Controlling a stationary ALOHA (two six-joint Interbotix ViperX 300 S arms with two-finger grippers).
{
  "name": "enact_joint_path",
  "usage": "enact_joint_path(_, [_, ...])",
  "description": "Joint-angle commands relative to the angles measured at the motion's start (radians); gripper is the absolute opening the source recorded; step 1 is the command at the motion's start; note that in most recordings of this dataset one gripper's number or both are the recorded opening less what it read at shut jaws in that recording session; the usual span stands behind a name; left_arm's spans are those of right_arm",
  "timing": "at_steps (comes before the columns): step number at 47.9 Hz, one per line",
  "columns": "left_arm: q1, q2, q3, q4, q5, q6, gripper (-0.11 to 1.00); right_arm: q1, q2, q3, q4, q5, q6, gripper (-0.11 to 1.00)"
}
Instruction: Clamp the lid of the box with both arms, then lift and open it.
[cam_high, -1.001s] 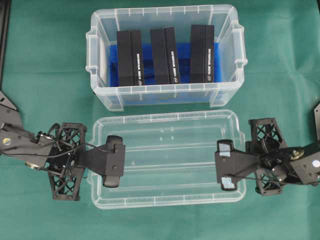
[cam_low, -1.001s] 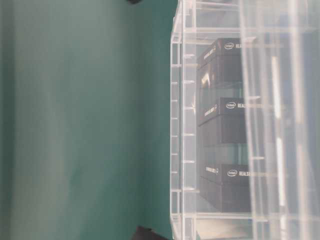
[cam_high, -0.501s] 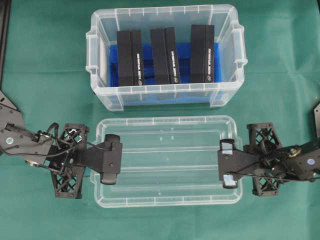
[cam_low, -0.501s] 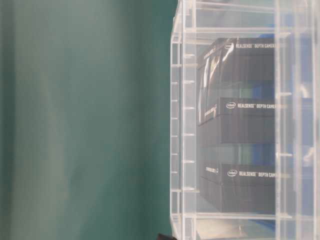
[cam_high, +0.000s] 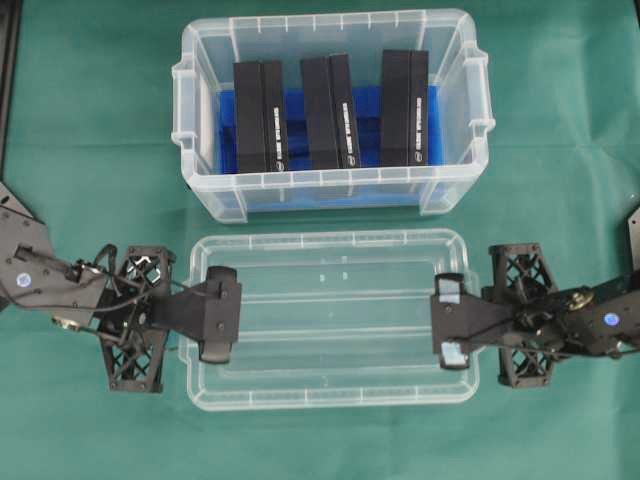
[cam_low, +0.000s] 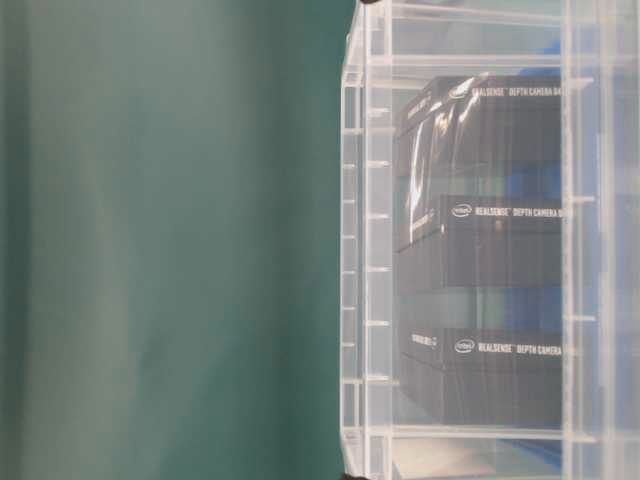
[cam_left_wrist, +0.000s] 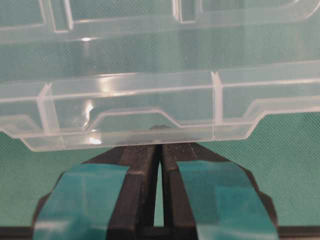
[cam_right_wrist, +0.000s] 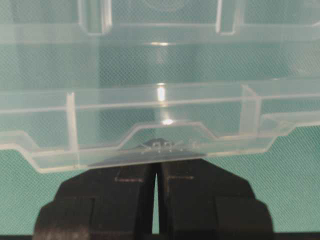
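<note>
Two end effectors, left (cam_high: 219, 314) and right (cam_high: 452, 322), are closed on opposite short ends of the lid (cam_high: 330, 318), which spans between them, beside the box (cam_high: 330, 110). Each pinches only a thin rim, so uneven motion could twist it free.

Glossy clear plastic lid (cam_high: 330, 320)
</note>
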Motion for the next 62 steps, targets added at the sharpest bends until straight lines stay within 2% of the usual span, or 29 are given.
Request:
enact_joint_path(1, [0.003,-0.051,0.002,0.003,-0.008,0.002,0.01,-0.003,-0.046,0.002,0.008,-0.003,0.003,0.0])
enact_joint_path(18, [-0.041,-0.184,0.146,-0.005,-0.005,0.0,0.01,0.032,-0.202,0.155,0.041,0.0,0.005,0.0])
enact_joint_path(32, [-0.041,-0.209,0.15,-0.005,-0.006,0.002,0.01,0.032,-0.229,0.16,0.026,-0.002,0.015,0.0])
enact_joint_path(40, [-0.051,-0.227,0.097,-0.005,0.018,0.006,0.01,0.049,-0.236,0.098,0.031,0.031,0.015,0.0])
enact_joint_path(56, [-0.15,-0.278,-0.087,0.014,0.109,0.018,0.01,0.126,-0.249,-0.14,0.026,0.252,0.015,0.0])
enact_joint_path(62, [-0.153,-0.268,-0.107,0.017,0.11,0.021,0.01,0.129,-0.241,-0.166,0.025,0.253,0.015,0.0])
